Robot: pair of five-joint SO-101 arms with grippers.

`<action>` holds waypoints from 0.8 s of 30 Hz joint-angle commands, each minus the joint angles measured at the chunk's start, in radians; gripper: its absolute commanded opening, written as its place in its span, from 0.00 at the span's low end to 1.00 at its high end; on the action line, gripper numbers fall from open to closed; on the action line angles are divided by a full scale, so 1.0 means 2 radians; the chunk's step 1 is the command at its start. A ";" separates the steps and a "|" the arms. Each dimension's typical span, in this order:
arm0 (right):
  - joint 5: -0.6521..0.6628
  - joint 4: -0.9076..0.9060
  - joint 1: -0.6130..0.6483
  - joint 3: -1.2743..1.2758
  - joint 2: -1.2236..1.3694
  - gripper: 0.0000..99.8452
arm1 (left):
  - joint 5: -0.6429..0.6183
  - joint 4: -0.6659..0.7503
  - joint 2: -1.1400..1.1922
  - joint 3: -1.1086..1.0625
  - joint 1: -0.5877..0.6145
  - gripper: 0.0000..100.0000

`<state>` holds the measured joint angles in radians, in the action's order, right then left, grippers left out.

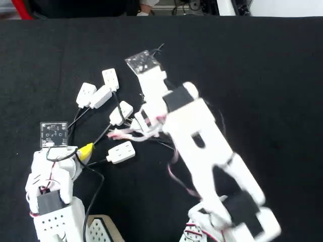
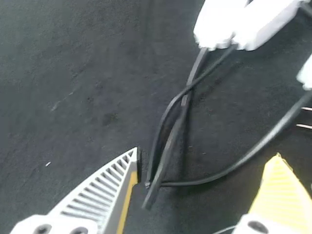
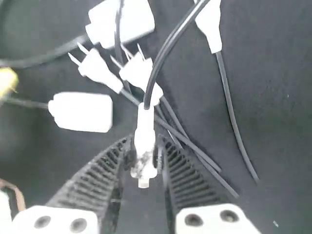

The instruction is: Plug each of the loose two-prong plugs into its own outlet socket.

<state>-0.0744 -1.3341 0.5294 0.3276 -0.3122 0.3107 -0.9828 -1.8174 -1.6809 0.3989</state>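
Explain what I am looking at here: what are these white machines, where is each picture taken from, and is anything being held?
These are two small white robot arms at a black table. The high view looks down from above: the left arm sits at the lower left, the right arm extends into a tangle of white outlet sockets and black cords. The other two pictures come from a camera on each wrist. The left gripper is open over cords, holding nothing. The right gripper is shut on a white cord end, probably a plug; its prongs are hidden. Two loose two-prong plugs lie just beyond it.
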 commanded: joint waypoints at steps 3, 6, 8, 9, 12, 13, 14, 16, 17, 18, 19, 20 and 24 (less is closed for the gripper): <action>-0.034 0.187 0.029 0.171 -0.188 0.03 | 0.002 0.000 -0.003 -0.010 -0.056 0.39; -0.034 0.299 0.058 0.280 -0.271 0.01 | 0.002 -0.004 -0.003 -0.010 -0.092 0.39; -0.035 0.373 0.071 0.348 -0.320 0.01 | 0.003 -0.022 -0.003 -0.010 -0.133 0.40; -0.035 0.403 0.074 0.378 -0.343 0.01 | 0.003 -0.028 -0.003 -0.010 -0.155 0.42; -0.035 0.449 0.075 0.441 -0.399 0.01 | 0.003 -0.029 -0.003 -0.004 -0.209 0.55; -0.038 0.451 0.075 0.453 -0.416 0.01 | 0.003 -0.029 -0.003 -0.001 -0.225 0.59; -0.049 0.450 0.075 0.462 -0.430 0.01 | 0.003 -0.029 -0.003 0.004 -0.237 0.62; -0.080 0.450 0.075 0.478 -0.458 0.01 | 0.003 -0.029 -0.003 0.016 -0.251 0.69; -0.093 0.444 0.074 0.484 -0.471 0.01 | 0.003 -0.028 -0.003 0.024 -0.251 0.71; -0.101 0.433 0.074 0.486 -0.482 0.01 | 0.002 -0.022 -0.003 0.032 -0.251 0.73; -0.104 0.420 0.075 0.486 -0.493 0.01 | 0.001 -0.014 -0.003 0.036 -0.250 0.75; -0.104 0.404 0.076 0.485 -0.504 0.01 | 0.001 -0.004 -0.003 0.038 -0.249 0.77; -0.105 0.342 0.077 0.475 -0.546 0.01 | 0.000 0.015 -0.003 0.036 -0.254 0.79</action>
<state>-0.2723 -0.5838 0.6705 1.3050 -1.3403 0.3107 -0.9920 -1.8174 -1.6640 -0.0936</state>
